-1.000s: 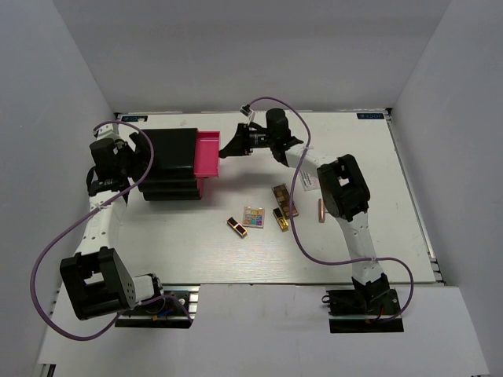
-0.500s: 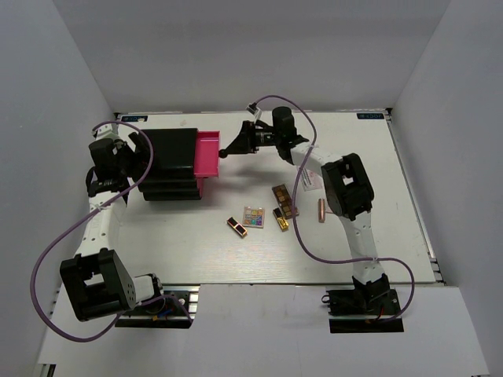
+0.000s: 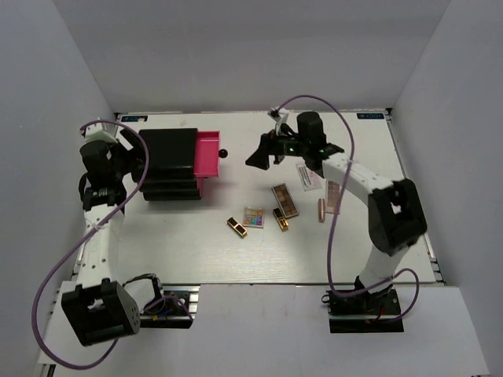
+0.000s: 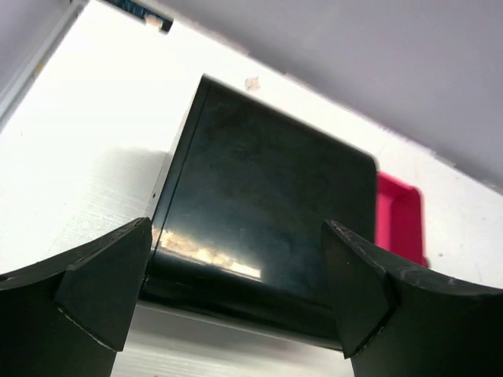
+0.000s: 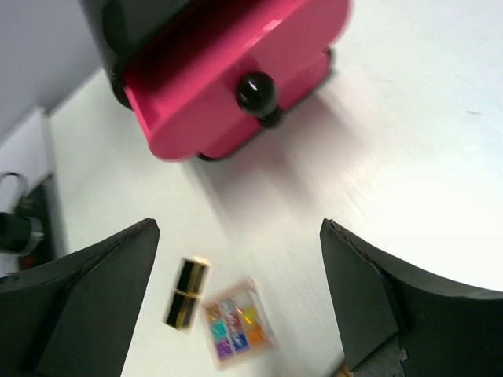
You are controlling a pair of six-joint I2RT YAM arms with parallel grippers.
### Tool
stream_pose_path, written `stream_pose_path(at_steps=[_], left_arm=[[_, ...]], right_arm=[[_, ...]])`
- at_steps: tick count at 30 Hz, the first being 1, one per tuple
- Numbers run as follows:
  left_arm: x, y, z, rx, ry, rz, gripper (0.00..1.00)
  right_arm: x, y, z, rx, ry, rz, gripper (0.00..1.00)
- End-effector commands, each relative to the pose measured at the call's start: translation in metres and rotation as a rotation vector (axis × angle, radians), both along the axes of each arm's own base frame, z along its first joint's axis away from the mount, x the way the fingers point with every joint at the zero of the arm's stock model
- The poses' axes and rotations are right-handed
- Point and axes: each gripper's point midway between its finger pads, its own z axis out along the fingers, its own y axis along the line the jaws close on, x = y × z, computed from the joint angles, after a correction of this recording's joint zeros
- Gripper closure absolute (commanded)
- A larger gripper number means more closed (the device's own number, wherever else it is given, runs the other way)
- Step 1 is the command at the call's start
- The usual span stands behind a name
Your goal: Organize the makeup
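Withdrawn from the drawer knob, the right gripper is seen from above with fingers parted and nothing held. The makeup lies mid-table: square palette, lipstick and long palette. In the left wrist view, the left gripper is shown spread wide before the black box; contact cannot be told. In the right wrist view, the square palette is judged light, stiff and slick, best pinched across opposite edges.

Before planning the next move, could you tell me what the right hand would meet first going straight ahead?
The right hand would most likely meet the black knob of the open pink drawer first, though depth is unclear.
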Motion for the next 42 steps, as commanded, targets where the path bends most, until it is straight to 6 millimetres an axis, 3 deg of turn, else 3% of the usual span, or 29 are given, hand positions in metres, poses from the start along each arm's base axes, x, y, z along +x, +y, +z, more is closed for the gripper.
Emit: stream_pose_path(at_steps=[1,2,5,7,9,10,11,14,15,17,18,21,24,25,26,28,29,30,33,37,38,42], left_arm=[[-0.013,-0.006,0.051,0.002,-0.117,0.002,0.02],[-0.020,-0.012,0.064,0.007,-0.147,-0.013,0.02],[-0.030,-0.026,0.077,-0.009,-0.158,-0.079,0.03],[-0.038,-0.050,0.088,-0.044,-0.175,-0.193,0.05],[-0.044,-0.066,0.087,-0.082,-0.165,-0.275,0.11],[-0.050,-0.083,0.087,-0.127,-0.159,-0.368,0.14],[-0.053,-0.091,0.082,-0.152,-0.141,-0.412,0.16],[-0.063,-0.121,0.062,-0.218,-0.033,-0.572,0.21],[-0.066,-0.128,0.058,-0.221,-0.018,-0.603,0.21],[-0.077,-0.144,0.055,-0.223,0.004,-0.657,0.21],[-0.081,-0.150,0.055,-0.223,0.008,-0.682,0.21],[-0.092,-0.181,0.046,-0.251,0.059,-0.787,0.23],[-0.099,-0.219,0.024,-0.255,0.149,-0.871,0.24],[-0.098,-0.226,0.012,-0.240,0.178,-0.862,0.24],[-0.110,-0.253,-0.001,-0.231,0.225,-0.931,0.24],[-0.121,-0.279,-0.019,-0.224,0.282,-0.968,0.24],[-0.136,-0.304,-0.032,-0.203,0.334,-1.010,0.24],[-0.142,-0.312,-0.037,-0.185,0.353,-1.009,0.23],[-0.156,-0.321,-0.060,-0.098,0.415,-0.931,0.21],[-0.166,-0.319,-0.101,-0.047,0.495,-0.797,0.19],[-0.162,-0.310,-0.114,-0.033,0.504,-0.705,0.19],[-0.162,-0.309,-0.136,-0.019,0.484,-0.573,0.23]], right_arm=[[0.014,-0.047,-0.008,-0.140,-0.195,-0.148,0.11],[0.009,-0.054,0.001,-0.138,-0.213,-0.159,0.11],[-0.003,-0.074,0.002,-0.142,-0.201,-0.182,0.11],[-0.011,-0.084,0.010,-0.131,-0.208,-0.190,0.12],[-0.019,-0.091,0.003,-0.148,-0.186,-0.200,0.26],[-0.025,-0.094,0.004,-0.148,-0.186,-0.201,0.34],[-0.028,-0.096,0.005,-0.152,-0.180,-0.205,0.48],[-0.042,-0.107,0.001,-0.183,-0.135,-0.207,0.67],[-0.047,-0.108,0.002,-0.186,-0.132,-0.207,0.67],[-0.057,-0.115,0.001,-0.196,-0.133,-0.222,0.65],[-0.059,-0.120,0.010,-0.198,-0.191,-0.233,0.63],[-0.059,-0.130,0.010,-0.211,-0.225,-0.276,0.56],[-0.061,-0.138,0.014,-0.199,-0.234,-0.288,0.49],[-0.060,-0.141,0.014,-0.196,-0.228,-0.297,0.42],[-0.061,-0.142,0.014,-0.192,-0.222,-0.299,0.40],[-0.060,-0.148,0.015,-0.187,-0.217,-0.313,0.27],[-0.057,-0.155,0.014,-0.187,-0.208,-0.329,0.27],[-0.057,-0.157,0.016,-0.181,-0.204,-0.332,0.26],[-0.057,-0.166,0.014,-0.175,-0.182,-0.344,0.32],[-0.056,-0.172,0.012,-0.155,-0.143,-0.360,0.49],[-0.056,-0.173,0.009,-0.157,-0.129,-0.359,0.50],[-0.054,-0.177,0.008,-0.153,-0.128,-0.373,0.50]])
